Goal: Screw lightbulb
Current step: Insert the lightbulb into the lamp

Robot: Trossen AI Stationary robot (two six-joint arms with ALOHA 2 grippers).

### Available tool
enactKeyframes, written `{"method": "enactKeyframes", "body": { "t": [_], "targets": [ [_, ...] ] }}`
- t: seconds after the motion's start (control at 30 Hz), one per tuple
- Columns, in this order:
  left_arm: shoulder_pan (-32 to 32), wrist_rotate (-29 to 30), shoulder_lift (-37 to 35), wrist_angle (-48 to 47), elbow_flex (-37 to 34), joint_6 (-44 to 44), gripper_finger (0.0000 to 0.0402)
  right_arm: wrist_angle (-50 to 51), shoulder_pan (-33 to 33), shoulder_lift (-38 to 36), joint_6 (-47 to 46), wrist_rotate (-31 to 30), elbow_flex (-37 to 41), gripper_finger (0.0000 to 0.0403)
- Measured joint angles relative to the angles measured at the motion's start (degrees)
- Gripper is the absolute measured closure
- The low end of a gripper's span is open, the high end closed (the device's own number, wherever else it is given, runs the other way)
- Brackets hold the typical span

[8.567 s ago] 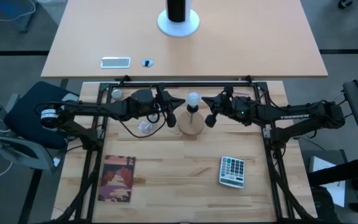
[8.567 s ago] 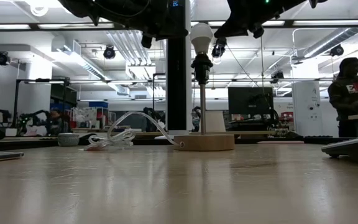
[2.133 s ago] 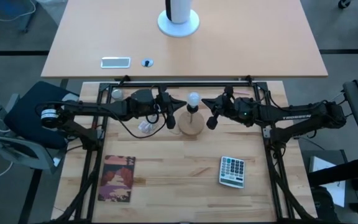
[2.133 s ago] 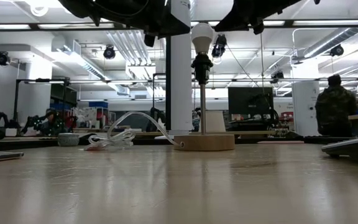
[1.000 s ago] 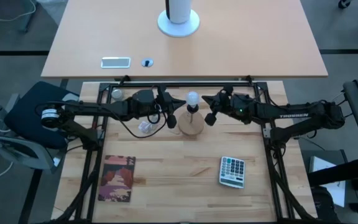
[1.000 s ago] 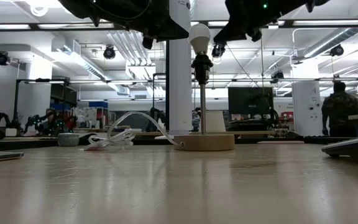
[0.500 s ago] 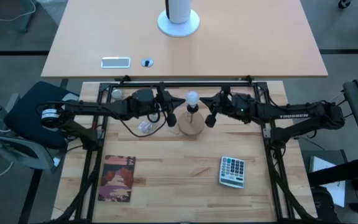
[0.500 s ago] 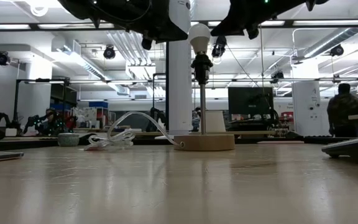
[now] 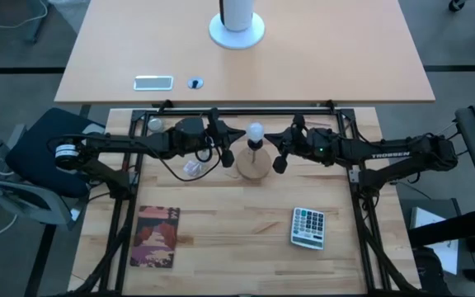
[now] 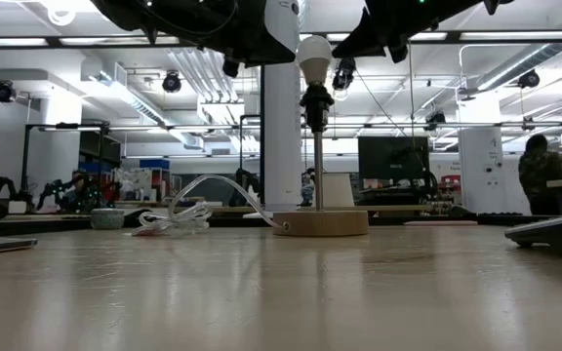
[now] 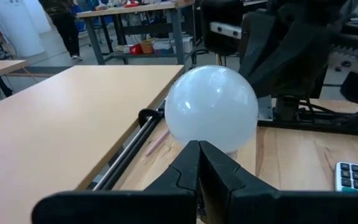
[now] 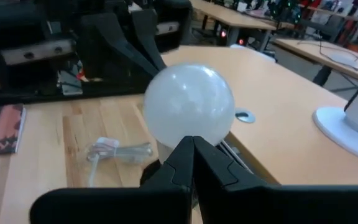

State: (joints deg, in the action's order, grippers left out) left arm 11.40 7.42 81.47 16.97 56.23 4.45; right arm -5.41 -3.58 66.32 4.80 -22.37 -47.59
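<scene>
The frosted-white lightbulb (image 9: 256,129) sits upright in the socket on top of a thin lamp post, which stands on a round wooden base (image 9: 254,167). Both grippers hang level at bulb height, well above the table. My left gripper (image 9: 239,136) is shut, and its tips are at the bulb's left side (image 11: 211,109). My right gripper (image 9: 272,139) is shut too, with its tips at the bulb's right side (image 12: 188,115). In the low view the bulb (image 10: 313,54) shows between the two dark arms. My left gripper's shut fingertips (image 11: 199,149) point level at the bulb's lower part from the table's left; I cannot tell whether they touch it. My right gripper's shut fingertips (image 12: 192,144) point level at the bulb's lower part from the table's right; I cannot tell whether they touch it.
A calculator (image 9: 308,227) lies near right and a booklet (image 9: 157,237) near left. The lamp's coiled clear cord (image 9: 192,168) lies left of the lamp base, and a small grey ball (image 9: 154,124) at the far left. A person (image 10: 538,161) stands in the room behind.
My right gripper has swung a little at the wrist beside the bulb, staying at the same height. The bulb and lamp have kept still.
</scene>
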Motion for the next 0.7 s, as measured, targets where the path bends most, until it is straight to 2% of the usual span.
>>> {"method": "enactKeyframes", "body": {
  "t": [0.3, 0.47, 0.6, 0.7],
  "targets": [
    [-0.1, -0.4, -0.2, -1.7, 0.0, 0.0, 0.0401, 3.9, 0.0, -1.2, -1.4, -2.2, 0.1, 0.0403],
    [-0.2, -4.0, -0.3, -1.5, 0.0, 0.0, 0.0401, 3.1, -0.8, -1.1, 0.3, -4.6, 0.1, 0.0403],
    [-0.2, -3.9, -0.3, -0.3, 0.0, 0.0, 0.0401, 1.5, -2.2, -0.5, 1.7, -4.3, 0.0, 0.0403],
    [-0.1, -3.6, -0.3, 0.6, 0.0, 0.2, 0.0401, 0.3, -2.4, 0.0, 1.8, -1.4, 0.0, 0.0403]
  ]
}}
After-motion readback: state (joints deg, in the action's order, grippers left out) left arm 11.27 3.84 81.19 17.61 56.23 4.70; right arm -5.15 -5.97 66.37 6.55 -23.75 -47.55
